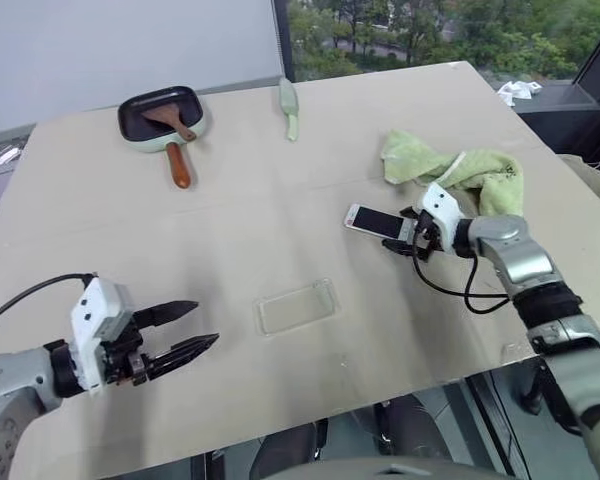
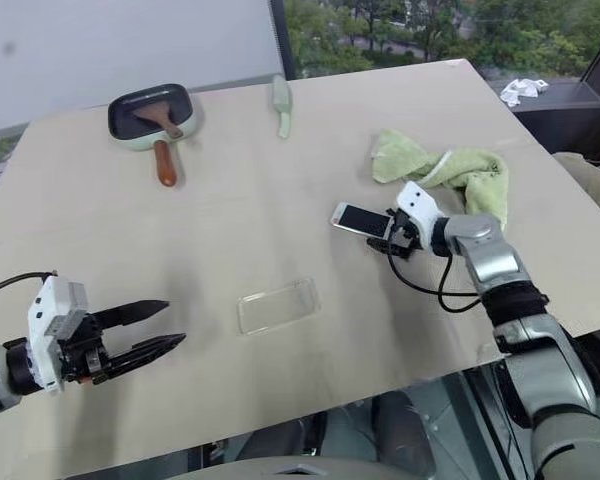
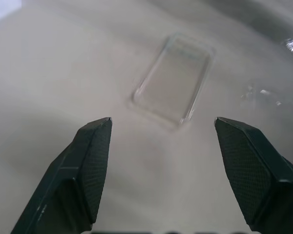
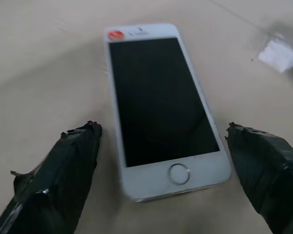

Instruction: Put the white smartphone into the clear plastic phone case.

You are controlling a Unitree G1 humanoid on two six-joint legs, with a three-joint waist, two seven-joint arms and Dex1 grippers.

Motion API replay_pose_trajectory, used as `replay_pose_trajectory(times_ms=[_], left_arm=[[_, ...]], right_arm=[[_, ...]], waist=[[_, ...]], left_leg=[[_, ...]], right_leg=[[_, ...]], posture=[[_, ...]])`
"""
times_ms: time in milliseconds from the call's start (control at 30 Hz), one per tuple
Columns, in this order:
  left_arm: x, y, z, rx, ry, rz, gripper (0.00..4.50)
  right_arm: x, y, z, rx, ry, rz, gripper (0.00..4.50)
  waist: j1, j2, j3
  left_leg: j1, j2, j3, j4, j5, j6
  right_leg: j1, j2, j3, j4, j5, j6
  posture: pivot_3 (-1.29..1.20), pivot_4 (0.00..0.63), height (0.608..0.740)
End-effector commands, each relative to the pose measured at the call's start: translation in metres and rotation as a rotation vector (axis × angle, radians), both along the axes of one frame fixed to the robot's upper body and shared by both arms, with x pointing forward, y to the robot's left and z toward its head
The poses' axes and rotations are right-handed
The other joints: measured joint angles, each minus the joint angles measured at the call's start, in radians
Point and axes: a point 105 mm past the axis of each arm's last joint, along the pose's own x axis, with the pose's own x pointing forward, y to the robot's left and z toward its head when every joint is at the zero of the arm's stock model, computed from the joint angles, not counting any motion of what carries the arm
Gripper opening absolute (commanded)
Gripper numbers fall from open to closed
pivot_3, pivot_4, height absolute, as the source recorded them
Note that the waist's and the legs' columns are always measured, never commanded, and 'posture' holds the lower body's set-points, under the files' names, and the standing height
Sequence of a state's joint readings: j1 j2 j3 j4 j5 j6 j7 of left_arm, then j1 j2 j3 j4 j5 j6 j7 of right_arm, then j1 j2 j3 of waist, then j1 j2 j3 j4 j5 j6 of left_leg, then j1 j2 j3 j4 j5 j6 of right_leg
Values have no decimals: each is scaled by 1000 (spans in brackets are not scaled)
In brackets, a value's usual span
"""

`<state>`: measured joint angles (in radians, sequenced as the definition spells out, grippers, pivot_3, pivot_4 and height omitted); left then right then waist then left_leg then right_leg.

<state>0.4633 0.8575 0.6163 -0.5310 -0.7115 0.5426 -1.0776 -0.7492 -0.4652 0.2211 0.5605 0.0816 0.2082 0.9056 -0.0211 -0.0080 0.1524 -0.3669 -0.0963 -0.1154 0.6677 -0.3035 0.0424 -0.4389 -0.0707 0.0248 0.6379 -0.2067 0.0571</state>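
Note:
The white smartphone (image 4: 161,107) lies flat and screen up on the table (image 1: 280,200), right of the middle (image 1: 375,220). My right gripper (image 4: 162,126) is open at the phone's near end, with one finger on each side of the home-button end and not touching it. The clear plastic phone case (image 1: 296,306) lies empty near the table's front middle. My left gripper (image 1: 206,322) hovers open to the case's left, pointing toward the case (image 3: 173,80) with a gap between them.
At the back left is a green pan (image 1: 162,118) with a wooden spatula in it, and a pale green utensil (image 1: 290,105) lies beside it. A green towel (image 1: 460,170) is bunched just behind my right gripper. A black cable (image 1: 470,290) loops off the right wrist.

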Motion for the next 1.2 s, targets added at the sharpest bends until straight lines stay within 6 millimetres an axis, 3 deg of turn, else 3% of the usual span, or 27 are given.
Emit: replay_pose_trajectory(times_ms=[33, 233, 333, 400, 433, 467, 567, 600, 633, 667, 700, 800, 967, 1000, 1067, 1200], left_arm=[[0, -8, 17, 9, -57, -34, 3480], [4, -14, 23, -4, -96, -35, 3480], [5, -15, 24, 0, -106, -33, 3480], [7, -14, 24, 12, -118, -28, 3480], [9, -13, 24, 13, -123, -25, 3480], [9, -13, 24, 14, -126, -25, 3480], [11, -14, 24, 10, -135, -26, 3480], [12, -14, 24, 8, -140, -26, 3480], [13, -14, 24, 6, -144, -25, 3480], [14, -14, 24, 2, -152, -23, 3480], [15, -14, 24, 0, -157, -22, 3480], [17, -12, 21, 1, -164, -21, 3480], [20, -10, 20, -3, -172, -23, 3480], [20, -10, 20, -3, -172, -23, 3480], [20, -10, 20, -2, -173, -23, 3480], [19, -6, 18, 15, -171, -13, 3480]], right_arm=[[11, -3, 1, -41, -20, -34, 4431], [0, 2, -17, -85, 86, 49, 4431], [-2, 4, -16, -106, 74, 78, 3615], [-2, 3, -17, -120, 68, 85, 2719], [-2, 2, -17, -126, 66, 86, 2601], [-2, 2, -17, -130, 64, 89, 2079], [-3, 2, -15, -125, 54, 107, 1424], [-3, 3, -12, -117, 47, 115, 790], [-4, 4, -10, -109, 40, 123, 606], [-4, 6, -6, -95, 29, 134, 105], [-6, 8, -2, -79, 17, 154, 47], [-9, 14, 15, -24, -15, 182, 47], [-1, 9, 22, -39, -49, 137, 47], [-1, 7, 22, -44, -41, 139, 469], [-3, 3, 20, -55, -10, 158, 905], [8, -13, 21, -129, -1, 123, 2769]], waist=[[-1, 0, 0], [0, 0, -1], [1, 0, -1], [1, -1, -1], [1, -2, -2], [1, -3, -2], [1, -3, -3], [2, -3, -3], [2, -3, -3], [3, -3, -3], [4, -3, -3], [5, -2, -2], [4, -1, -1], [4, -1, -1], [4, -1, -1], [4, -1, -1]], left_leg=[[0, 0, 0, 0, 0, 0], [7, 0, -1, 0, 0, 0], [7, 0, -1, 0, 0, 0], [7, 0, -1, 0, 0, 0], [7, 0, -1, 0, 0, 0], [7, 0, -1, 0, 0, 0], [8, 0, -1, 1, 0, 0], [8, 0, -1, 1, 0, 0], [8, 0, -1, 1, 0, 0], [8, 0, -1, 1, 0, 0], [8, 0, -1, 1, 0, 0], [7, 0, -2, 1, 0, 0], [5, 0, -2, 0, 0, 0], [4, 0, -2, 0, 0, 0], [4, 0, -2, 0, 0, 0], [4, 0, -2, 0, 0, 0]], right_leg=[[0, 0, 0, 0, 0, 0], [7, 0, -1, 0, 0, 0], [6, 0, -1, 0, 0, 0], [6, 0, -1, 0, 0, 0], [7, 0, -1, 0, 0, 0], [7, 0, -1, 0, 0, 0], [8, 0, -1, 0, 0, 0], [8, 0, -1, 0, 0, 0], [9, 0, -1, 0, 0, 0], [8, 0, -1, 0, 0, 0], [8, 0, -1, 0, 0, -1], [8, 0, -2, 0, 0, -1], [5, 0, -2, -1, 0, -1], [5, 0, -2, -2, 0, -1], [5, 0, -2, -2, 0, -1], [5, 0, -2, -2, 0, -1]], posture=[[0, 150, 740], [0, 150, 740], [0, 150, 740], [0, 150, 740], [0, 150, 740], [0, 150, 740], [0, 150, 740], [0, 150, 740], [0, 150, 740], [0, 150, 740], [0, 150, 740], [0, 150, 740], [0, 150, 740], [0, 150, 740], [0, 150, 740], [0, 150, 740]])
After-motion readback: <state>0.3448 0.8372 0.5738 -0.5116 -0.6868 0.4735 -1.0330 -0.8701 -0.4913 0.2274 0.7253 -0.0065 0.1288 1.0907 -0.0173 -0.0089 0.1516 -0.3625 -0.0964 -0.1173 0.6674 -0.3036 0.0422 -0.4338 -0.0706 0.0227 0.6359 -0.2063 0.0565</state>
